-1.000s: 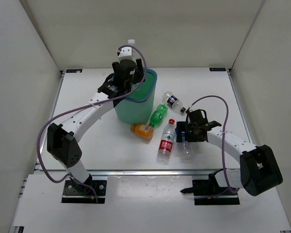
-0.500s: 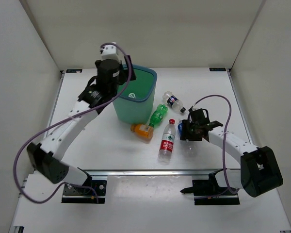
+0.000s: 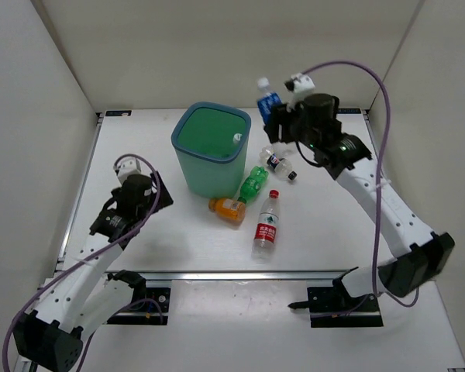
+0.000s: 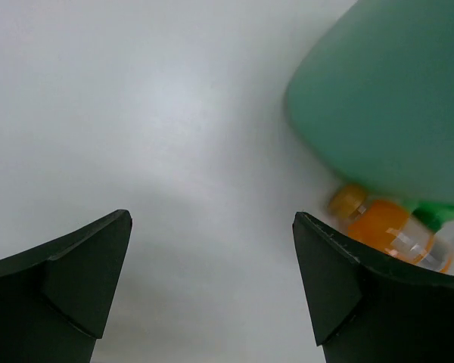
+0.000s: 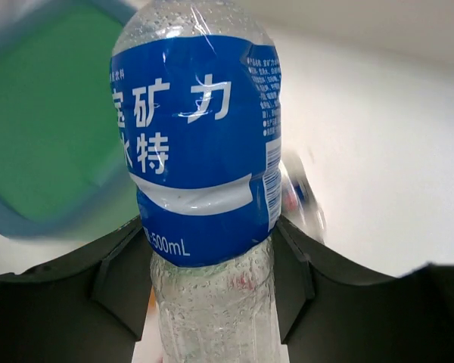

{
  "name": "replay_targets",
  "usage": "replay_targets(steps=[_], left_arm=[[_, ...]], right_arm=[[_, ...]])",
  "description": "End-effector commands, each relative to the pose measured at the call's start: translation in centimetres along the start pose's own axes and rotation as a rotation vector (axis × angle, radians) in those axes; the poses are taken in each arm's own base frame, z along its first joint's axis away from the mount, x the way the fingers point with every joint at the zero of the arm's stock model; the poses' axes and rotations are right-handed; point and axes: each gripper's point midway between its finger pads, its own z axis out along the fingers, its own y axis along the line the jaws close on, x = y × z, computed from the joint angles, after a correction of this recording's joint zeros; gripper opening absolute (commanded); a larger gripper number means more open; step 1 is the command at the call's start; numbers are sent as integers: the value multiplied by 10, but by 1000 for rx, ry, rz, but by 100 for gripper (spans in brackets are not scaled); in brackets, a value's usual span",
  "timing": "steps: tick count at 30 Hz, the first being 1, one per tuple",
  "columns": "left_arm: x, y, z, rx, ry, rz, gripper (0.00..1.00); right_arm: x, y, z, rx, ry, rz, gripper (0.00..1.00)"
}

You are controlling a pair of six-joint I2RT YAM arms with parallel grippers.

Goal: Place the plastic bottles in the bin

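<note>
Right of bin (image 3: 205, 174) rim, right gripper (image 3: 274, 115) clamped blue-label bottle (image 3: 267, 101); left gripper (image 4: 209, 227) gaped empty. Early release risked drop outside, onto navy-label bottle (image 3: 279, 164).

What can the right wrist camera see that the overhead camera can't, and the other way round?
Only the right wrist view: the print on the blue-labelled bottle, readable down to 500mL, and its dimpled clear plastic.

Only the overhead view: the left arm, plus the orange bottle, green bottle and red-labelled bottle lying on the table beside the bin.

Both: the blue-labelled bottle clamped in the right gripper, with the bin's open mouth close by.
</note>
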Motion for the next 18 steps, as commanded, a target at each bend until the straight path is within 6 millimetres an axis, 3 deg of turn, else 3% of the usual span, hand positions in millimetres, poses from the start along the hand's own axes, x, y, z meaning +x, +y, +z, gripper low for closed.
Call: replay_targets(steps=[1,2,3,4,6,7,9,11,13,15,18], left_arm=[[52,5,-9,32,162,-73,99],[64,6,-10,50,187,-73,99],[69,1,-15,82,201,-89,99],[72,-1,-18,104,203,-98,98],[75,-6,-22,140,210,-102,99],[77,-5,-23,147,216,-97,99],[75,-9,-26,169,220,-90,98],[73,-7,-26,162,215,-66,98],[70,-7,-25,157,207,-53,99],[69,-7,-23,146,207,-50,99],[68,-12,-22,158,215,-44,98]], right_arm=[[-74,53,27,-125,-203,-198,6],[-93,78,36,-185,-253,-232,6],[-119,95,31,-222,-318,-240,6],[-117,102,52,-235,-309,-245,5],[-130,138,73,-336,-335,-233,5],[-145,151,67,-381,-371,-234,6],[-129,164,94,-409,-323,-222,8],[-121,173,102,-437,-301,-214,11],[-106,181,111,-463,-263,-206,24],[-99,179,115,-464,-242,-211,44],[-100,183,109,-464,-242,-187,59]])
